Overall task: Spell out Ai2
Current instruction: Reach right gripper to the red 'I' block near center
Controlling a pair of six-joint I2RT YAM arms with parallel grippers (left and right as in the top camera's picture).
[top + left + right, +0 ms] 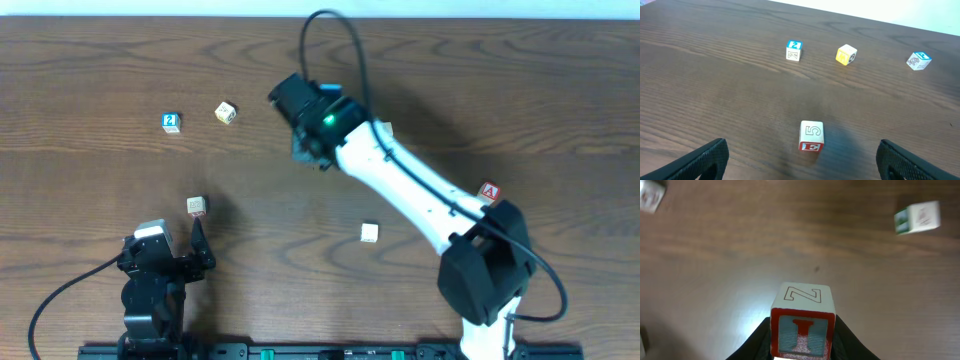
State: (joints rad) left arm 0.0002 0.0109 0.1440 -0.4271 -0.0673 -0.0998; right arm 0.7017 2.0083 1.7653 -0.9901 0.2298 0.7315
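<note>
My right gripper (802, 351) is shut on a red-framed "I" block (801, 317) with a Z on its top face, held above the bare wood. In the overhead view this gripper (312, 150) is at the upper middle of the table. A blue "2" block (171, 122) lies at the far left and also shows in the left wrist view (794, 50). A red "A" block (489, 190) lies beside the right arm's elbow. My left gripper (168, 248) is open and empty near the front left edge, its fingers (802, 161) wide apart.
A "5/E" block (811, 136) lies just ahead of the left fingers. A yellow block (846, 54) and a blue "P" block (918, 60) lie farther off. A white block (369, 232) sits at mid-table. A green-sided block (917, 217) lies ahead of the right gripper.
</note>
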